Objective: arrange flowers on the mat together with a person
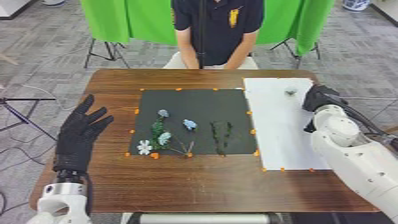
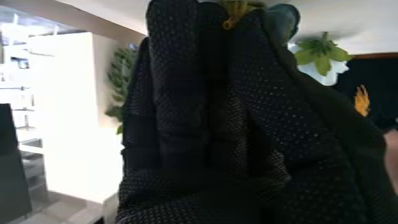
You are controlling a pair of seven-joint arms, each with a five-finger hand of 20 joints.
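By the white rectangular mat (image 1: 280,130), the black-gloved right hand (image 1: 322,97), its grip indeterminable, has a leafy green sprig (image 2: 118,80) alongside (right wrist view).

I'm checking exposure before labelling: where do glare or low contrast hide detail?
Right wrist view: harsh white glare washes out background detail beside the black-gloved right hand. Head view: light looks fairly even; the thin dark-green stems blend somewhat into the black rectangular mat, while the white rectangular mat reads bright.
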